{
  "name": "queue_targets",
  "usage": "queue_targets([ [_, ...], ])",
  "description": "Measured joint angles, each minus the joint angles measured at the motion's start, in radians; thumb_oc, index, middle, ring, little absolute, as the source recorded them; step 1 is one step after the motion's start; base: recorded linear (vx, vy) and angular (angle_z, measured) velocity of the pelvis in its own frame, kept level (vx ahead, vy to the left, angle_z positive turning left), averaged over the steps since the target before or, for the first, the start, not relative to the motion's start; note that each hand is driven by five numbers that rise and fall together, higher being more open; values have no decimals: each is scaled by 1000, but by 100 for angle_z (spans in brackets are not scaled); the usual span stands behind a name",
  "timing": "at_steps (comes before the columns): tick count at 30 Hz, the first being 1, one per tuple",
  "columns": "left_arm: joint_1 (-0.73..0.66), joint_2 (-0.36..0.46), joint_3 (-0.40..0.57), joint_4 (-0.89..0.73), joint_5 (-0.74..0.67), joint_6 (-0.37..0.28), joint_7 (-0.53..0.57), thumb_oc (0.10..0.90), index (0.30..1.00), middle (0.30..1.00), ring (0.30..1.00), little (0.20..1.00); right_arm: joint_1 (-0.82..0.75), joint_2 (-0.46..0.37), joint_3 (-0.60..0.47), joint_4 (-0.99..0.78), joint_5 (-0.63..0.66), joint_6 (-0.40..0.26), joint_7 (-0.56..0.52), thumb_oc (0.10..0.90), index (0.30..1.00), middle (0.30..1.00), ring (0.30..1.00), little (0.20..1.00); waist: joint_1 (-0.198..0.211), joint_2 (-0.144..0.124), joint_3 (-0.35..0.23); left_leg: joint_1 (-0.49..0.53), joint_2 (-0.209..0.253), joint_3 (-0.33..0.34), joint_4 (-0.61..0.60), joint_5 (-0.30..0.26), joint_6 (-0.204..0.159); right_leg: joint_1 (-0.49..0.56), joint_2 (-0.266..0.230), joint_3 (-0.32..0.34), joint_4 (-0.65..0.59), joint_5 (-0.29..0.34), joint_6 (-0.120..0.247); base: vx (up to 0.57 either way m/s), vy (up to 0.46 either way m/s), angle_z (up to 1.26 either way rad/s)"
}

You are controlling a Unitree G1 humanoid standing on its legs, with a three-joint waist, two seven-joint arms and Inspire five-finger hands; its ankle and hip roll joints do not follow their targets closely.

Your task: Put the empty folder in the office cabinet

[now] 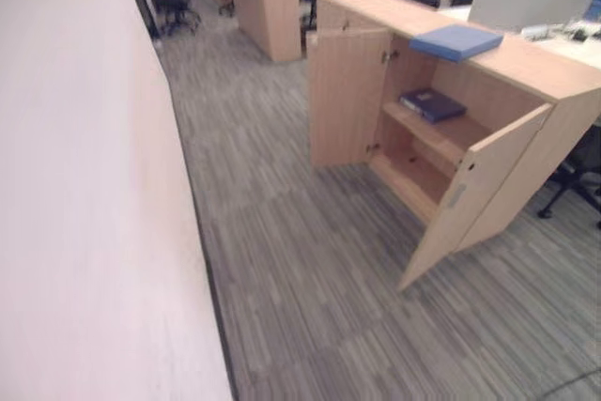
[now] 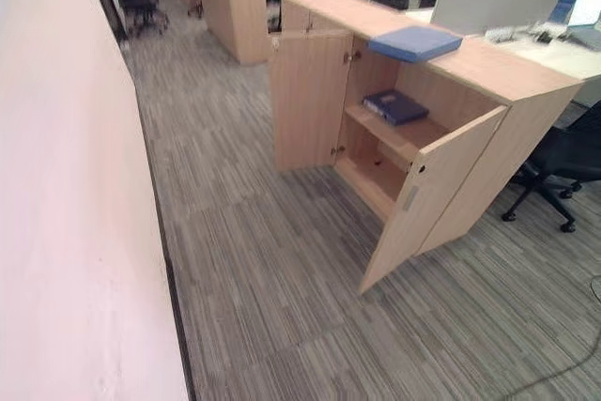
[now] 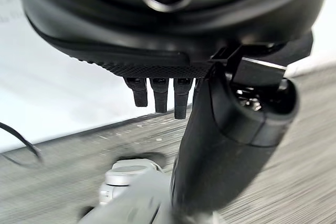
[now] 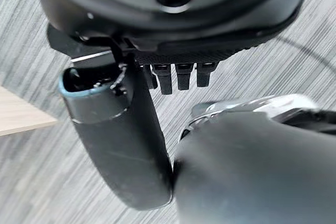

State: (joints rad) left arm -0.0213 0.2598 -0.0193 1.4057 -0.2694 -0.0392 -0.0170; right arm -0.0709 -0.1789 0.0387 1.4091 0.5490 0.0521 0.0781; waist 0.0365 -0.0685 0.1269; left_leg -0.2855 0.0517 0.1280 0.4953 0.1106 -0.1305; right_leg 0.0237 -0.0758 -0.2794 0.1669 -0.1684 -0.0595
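While both hands hang at the robot's sides, nothing is held: the left hand (image 3: 210, 145) has its fingers straight and relaxed over the carpet (image 1: 310, 269), and the right hand (image 4: 131, 129) likewise. The cabinet (image 1: 526, 68) stands with both doors swung wide, a dark binder (image 1: 431, 104) on its upper shelf. The light blue folder (image 1: 456, 41) lies flat on the cabinet's top. This looks like the approach step; next calls for walking closer and reaching for that folder.
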Motion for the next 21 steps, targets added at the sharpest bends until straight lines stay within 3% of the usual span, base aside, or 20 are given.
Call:
queue_targets([
  [1,5,-12,6,13,-2,11,7,800,900,900,900,900,-7,-6,8,8,0,-3,-8,800,900,900,900,900,-5,9,15,-29,15,-15,11,-12,13,24,18,-2,-44,13,-2,300,130,-23],
  [3,8,-21,6,39,-2,19,7,800,900,900,900,900,-9,-15,15,10,-10,3,-14,800,900,900,900,900,6,10,16,0,27,-24,-212,-7,18,29,34,13,-86,35,19,301,155,-31],
  [4,11,-27,6,45,-2,23,7,800,900,900,900,900,-8,-22,17,9,-18,0,-14,800,900,900,900,900,17,24,22,19,36,-28,-288,-3,16,32,38,16,-94,40,12,392,197,-45],
  [5,30,-47,5,65,-2,37,8,800,900,900,900,900,-5,-37,26,12,-19,0,-19,800,900,900,900,900,28,48,31,35,73,-42,-462,35,-6,64,65,32,-148,56,36,396,192,-39],
  [6,32,-57,4,78,-2,40,7,800,900,900,900,900,-7,-48,24,12,-19,1,-22,800,900,900,900,900,37,68,32,46,93,-49,-562,53,-19,72,80,42,-167,66,26,513,248,-30],
  [7,35,-70,4,80,-2,43,10,800,900,900,900,900,-8,-58,24,11,-19,0,-22,800,900,900,900,900,49,85,50,32,115,-54,-582,62,-20,87,90,56,-177,72,23,523,286,-22],
  [9,56,-84,7,86,-1,48,9,800,900,900,900,900,0,-64,24,22,-28,1,-23,800,900,900,900,900,69,95,54,31,137,-41,-583,74,-27,142,91,86,-232,93,60,402,267,-47],
  [10,91,-97,26,82,-1,54,6,800,900,900,900,900,8,-64,14,37,-38,-1,-21,800,900,900,900,900,93,95,53,60,142,-29,-582,80,-19,180,77,124,-252,92,65,273,216,-72],
  [12,108,-108,27,87,2,61,7,800,900,900,900,900,12,-62,14,40,-40,-3,-17,800,900,900,900,900,97,100,44,83,134,-23,-579,92,-17,204,57,142,-259,64,95,327,293,-54],
  [13,122,-110,25,85,2,60,6,800,900,900,900,900,28,-61,15,38,-41,-3,-17,800,900,900,900,900,101,100,19,85,130,-23,-581,97,-8,205,45,147,-253,49,90,379,374,-66],
  [14,138,-114,19,83,11,60,7,800,900,900,900,900,54,-56,20,47,-80,1,-14,800,900,900,900,900,106,95,-25,141,104,38,-582,138,54,228,-20,165,-213,-3,147,384,391,-66],
  [16,115,-73,20,72,24,41,8,800,900,900,900,900,62,-10,24,35,-100,1,4,800,900,900,900,900,103,26,-52,178,22,87,-577,97,116,195,-117,120,-102,-15,167,269,295,-40],
  [19,67,-29,5,65,65,24,11,800,900,900,900,900,61,24,27,5,-118,0,5,800,900,900,900,900,108,-3,-89,217,-51,106,-577,35,150,147,-216,73,43,-24,189,233,332,-16],
  [21,68,-40,40,76,70,28,-6,800,900,900,900,900,57,10,28,-22,-118,-3,3,800,900,900,900,900,107,6,-96,242,-92,130,-569,0,171,110,-272,66,154,-16,214,207,369,-26],
])
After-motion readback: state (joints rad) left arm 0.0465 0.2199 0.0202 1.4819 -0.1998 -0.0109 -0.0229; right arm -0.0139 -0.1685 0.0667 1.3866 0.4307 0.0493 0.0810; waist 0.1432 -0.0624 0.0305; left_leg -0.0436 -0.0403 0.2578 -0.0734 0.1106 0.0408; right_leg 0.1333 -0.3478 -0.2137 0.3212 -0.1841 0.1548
